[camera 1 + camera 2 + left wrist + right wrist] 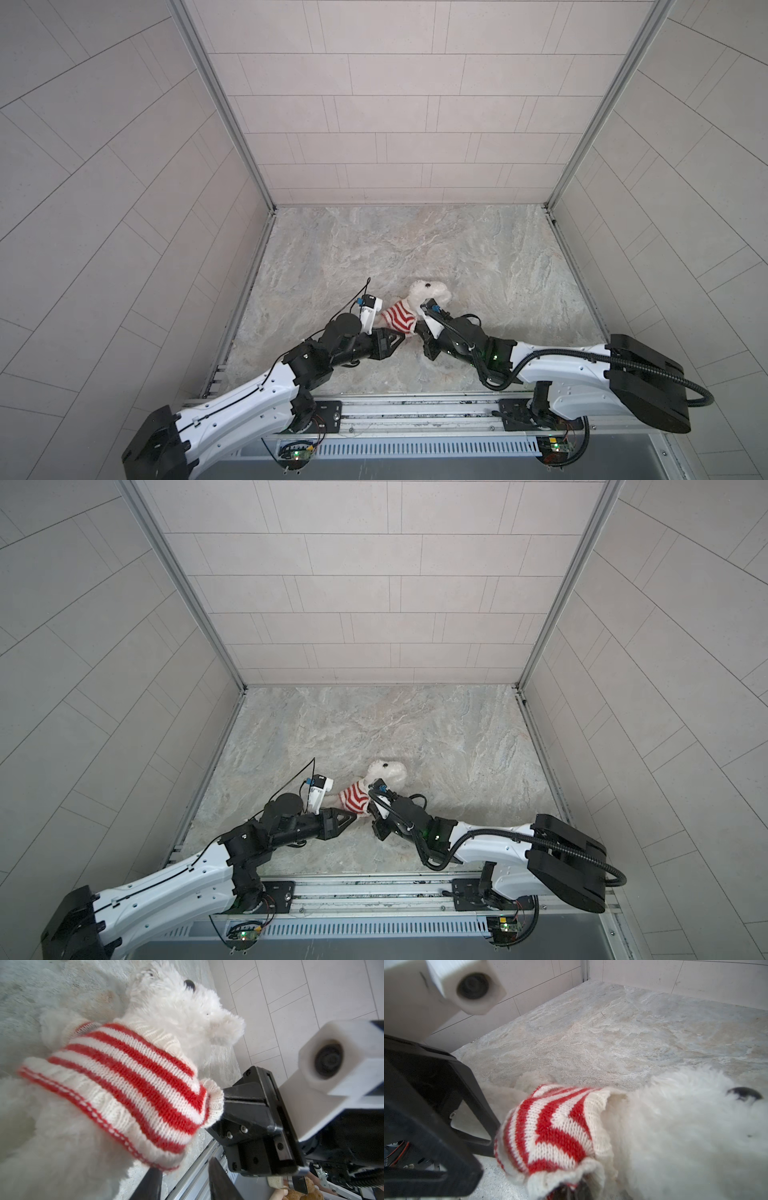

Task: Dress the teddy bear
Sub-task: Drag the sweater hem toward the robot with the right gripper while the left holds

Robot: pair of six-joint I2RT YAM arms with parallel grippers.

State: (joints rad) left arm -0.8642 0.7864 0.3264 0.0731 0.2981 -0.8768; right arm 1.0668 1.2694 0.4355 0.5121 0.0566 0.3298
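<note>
Lying on the table: the teddy bear [429, 291], white and fluffy, a little below the middle of the frame in both top views [390, 771]. Its head points toward the upper right and its body toward the lower left.
Bear's clothing: a red-and-white striped sweater [399, 318] covers the torso, with the head out through the cream collar. The left wrist view shows the sweater [124, 1088] wrapped round the body, its hem low on the belly.
Left gripper: the left gripper [404, 338] reaches in from the lower left of the frame, its tips just beside the sweater's lower edge. In its own wrist view the two dark fingers [150, 1186] stand apart and clamp nothing, with bare table and rail showing between them.
Right gripper: the right gripper [419, 331] reaches in from the lower right and meets the sweater's side below the bear's head. Its wrist view shows the right gripper [568, 1191] pinched together on the knit cuff of a sleeve, which bunches round the tips.
Pinched sleeve: it cannot be told whether the bear's arm is inside it.
Table: a marbled grey stone surface [457, 257].
Surroundings: pale tiled walls [374, 104] stand on three sides. A metal rail [415, 409] runs along the lower edge of the frame.
</note>
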